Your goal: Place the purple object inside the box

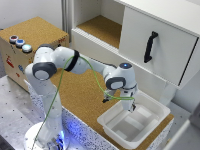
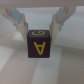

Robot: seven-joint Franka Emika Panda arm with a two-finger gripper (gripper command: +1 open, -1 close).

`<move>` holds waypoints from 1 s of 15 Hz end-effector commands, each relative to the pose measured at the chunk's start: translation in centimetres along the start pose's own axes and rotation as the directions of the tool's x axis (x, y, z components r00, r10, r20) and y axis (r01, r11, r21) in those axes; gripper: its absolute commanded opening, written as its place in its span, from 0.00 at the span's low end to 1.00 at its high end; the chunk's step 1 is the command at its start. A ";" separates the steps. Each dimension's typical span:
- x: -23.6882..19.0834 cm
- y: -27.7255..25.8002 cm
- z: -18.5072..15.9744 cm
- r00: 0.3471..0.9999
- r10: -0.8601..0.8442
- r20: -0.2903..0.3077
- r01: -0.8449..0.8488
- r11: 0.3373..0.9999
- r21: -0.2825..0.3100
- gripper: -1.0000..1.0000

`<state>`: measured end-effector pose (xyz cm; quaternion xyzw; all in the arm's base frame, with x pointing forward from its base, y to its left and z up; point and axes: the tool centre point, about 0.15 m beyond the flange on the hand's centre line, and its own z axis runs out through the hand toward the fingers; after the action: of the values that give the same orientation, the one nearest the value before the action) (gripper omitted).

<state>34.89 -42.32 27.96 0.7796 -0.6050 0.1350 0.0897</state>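
Purple cube [image 2: 39,46] invisible in exterior view — gripper [image 1: 129,103] hides it above box [image 1: 157,106]. Wrist view blurred: cube held between fingers — yellow "A" inverted.

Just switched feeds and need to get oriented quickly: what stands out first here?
The end effector hangs over the white box at the cork table's near corner. In the wrist view a purple block with a yellow letter A is held between the fingers, over the box floor. A white cabinet with a black handle stands behind.

A robotics lab: the Franka arm [image 1: 75,62] stands bolted to a perforated metal breadboard table [image 1: 12,107], beside a cork-topped button crate [image 1: 30,42] and mock white cabinet [image 1: 150,35].
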 end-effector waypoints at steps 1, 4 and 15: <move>1.9 -1.8 5.1 0.986 0.154 0.070 -0.145 0.981 -0.129 0.00; 1.3 -2.6 4.7 0.988 0.145 0.058 -0.136 0.981 -0.141 0.00; -4.4 -2.0 -2.4 0.964 0.263 0.033 -0.263 0.965 -0.008 1.00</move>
<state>37.14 -40.63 23.60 0.7149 -0.6900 0.0802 0.0797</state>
